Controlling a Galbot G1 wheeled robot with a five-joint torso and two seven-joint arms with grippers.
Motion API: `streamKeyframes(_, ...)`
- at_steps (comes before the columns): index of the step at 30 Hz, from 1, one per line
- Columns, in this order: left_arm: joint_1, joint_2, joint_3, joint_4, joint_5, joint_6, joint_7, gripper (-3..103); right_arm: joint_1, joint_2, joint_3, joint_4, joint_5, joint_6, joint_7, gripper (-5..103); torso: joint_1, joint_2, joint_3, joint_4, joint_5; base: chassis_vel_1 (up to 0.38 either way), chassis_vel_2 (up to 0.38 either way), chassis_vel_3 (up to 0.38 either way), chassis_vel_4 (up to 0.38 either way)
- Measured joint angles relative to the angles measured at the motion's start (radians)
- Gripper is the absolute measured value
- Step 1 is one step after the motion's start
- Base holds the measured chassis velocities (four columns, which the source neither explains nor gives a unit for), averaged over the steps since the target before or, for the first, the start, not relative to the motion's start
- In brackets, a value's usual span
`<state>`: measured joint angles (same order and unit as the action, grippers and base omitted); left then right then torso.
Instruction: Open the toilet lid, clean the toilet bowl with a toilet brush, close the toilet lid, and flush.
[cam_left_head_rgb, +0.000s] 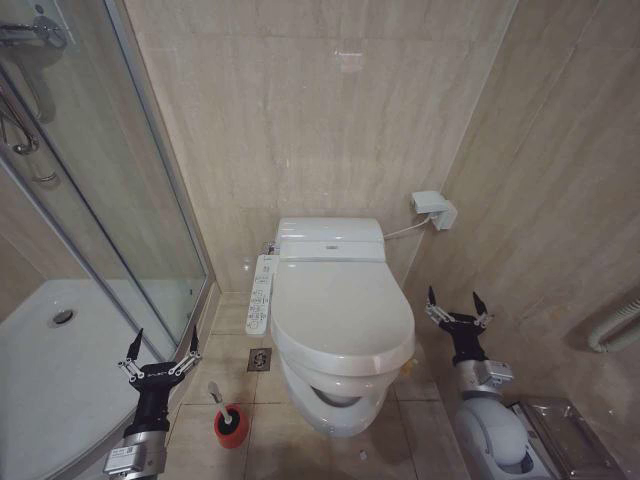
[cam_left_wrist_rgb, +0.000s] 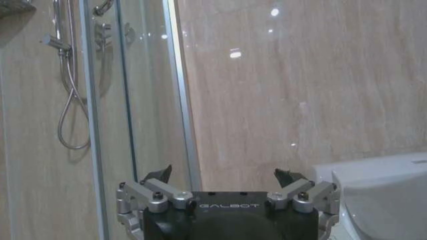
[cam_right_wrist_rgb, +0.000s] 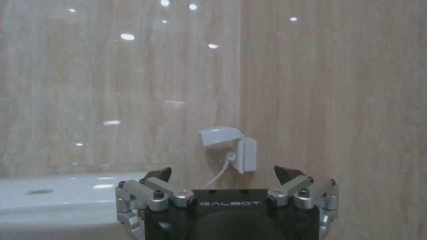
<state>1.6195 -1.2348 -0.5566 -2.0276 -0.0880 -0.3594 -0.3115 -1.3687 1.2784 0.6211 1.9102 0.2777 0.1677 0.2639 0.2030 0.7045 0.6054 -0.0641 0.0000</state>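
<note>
The toilet lid is nearly shut over the white toilet bowl, which stands against the back wall with a button panel on its left side. On the floor left of the bowl, the toilet brush stands with its dark head in a red cup holder and its pale handle pointing up. My left gripper hovers open above the floor to the left of the brush, nothing between its fingers. To the right of the bowl my right gripper is also open and holds nothing. The left wrist view has the left gripper facing the wall beside the toilet's white body.
A glass shower enclosure with a white tray fills the left side. A floor drain sits between panel and brush. A wall socket box with a cable hangs right of the tank. A clear box and a hose are at the right wall.
</note>
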Motion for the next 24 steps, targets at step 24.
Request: streamKeyframes(24, 0.0, 0.0, 0.0, 0.0, 0.0, 0.0, 0.0, 100, -0.046, 0.088, -0.005, 0.048, -0.054, 0.015, -0.035, 100, 0.0, 0.0, 0.0, 0.0001, -0.0001, 0.0, 0.0, 0.0, 0.0)
